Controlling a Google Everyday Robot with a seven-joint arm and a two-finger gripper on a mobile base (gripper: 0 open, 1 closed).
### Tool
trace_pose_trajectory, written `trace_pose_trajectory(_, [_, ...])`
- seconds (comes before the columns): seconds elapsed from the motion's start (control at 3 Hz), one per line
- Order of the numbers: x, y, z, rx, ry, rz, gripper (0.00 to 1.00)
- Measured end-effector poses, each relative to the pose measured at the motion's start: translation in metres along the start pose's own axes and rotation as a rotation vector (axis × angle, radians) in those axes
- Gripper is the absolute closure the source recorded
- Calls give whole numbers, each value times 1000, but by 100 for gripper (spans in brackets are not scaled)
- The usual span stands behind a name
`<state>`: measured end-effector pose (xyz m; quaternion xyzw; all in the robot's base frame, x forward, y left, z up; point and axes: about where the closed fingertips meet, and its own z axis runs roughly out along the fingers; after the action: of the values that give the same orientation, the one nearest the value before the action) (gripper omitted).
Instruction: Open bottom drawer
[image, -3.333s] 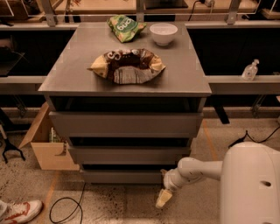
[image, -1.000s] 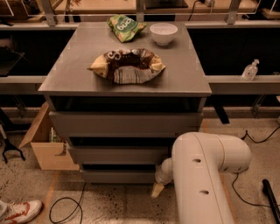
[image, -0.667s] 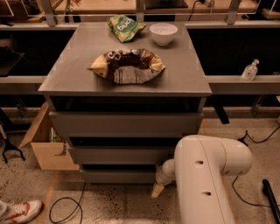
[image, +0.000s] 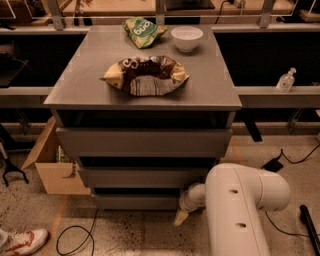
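Observation:
The bottom drawer (image: 135, 201) is the lowest and narrowest of three grey fronts under the grey cabinet top (image: 210, 95). Its front sits set back beneath the middle front (image: 135, 176), with a dark gap above it. My gripper (image: 181, 216) hangs at the drawer's right lower corner, just above the floor, on a white wrist. The big white arm (image: 240, 205) fills the lower right and hides the drawer's right end.
On the cabinet top lie a brown chip bag (image: 145, 75), a green bag (image: 142, 31) and a white bowl (image: 186, 38). An open cardboard box (image: 52, 167) stands at the left. Cables (image: 75, 237) and a shoe (image: 20, 241) lie on the floor. A bottle (image: 286, 80) stands on the right ledge.
The white arm swung in over the lower right and the gripper shifted slightly left to the bottom drawer's right corner. The gripper also moved down. The drawer front looks unchanged.

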<state>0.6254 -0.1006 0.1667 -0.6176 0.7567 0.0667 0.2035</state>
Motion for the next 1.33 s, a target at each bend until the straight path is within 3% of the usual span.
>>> trace_pose_trajectory(0.33, [3, 0, 3, -16, -1, 9, 17])
trace_pose_trajectory(0.67, [6, 12, 0, -43, -12, 23, 41])
trace_pose_trajectory(1.33, [4, 12, -5, -45, -15, 28, 87])
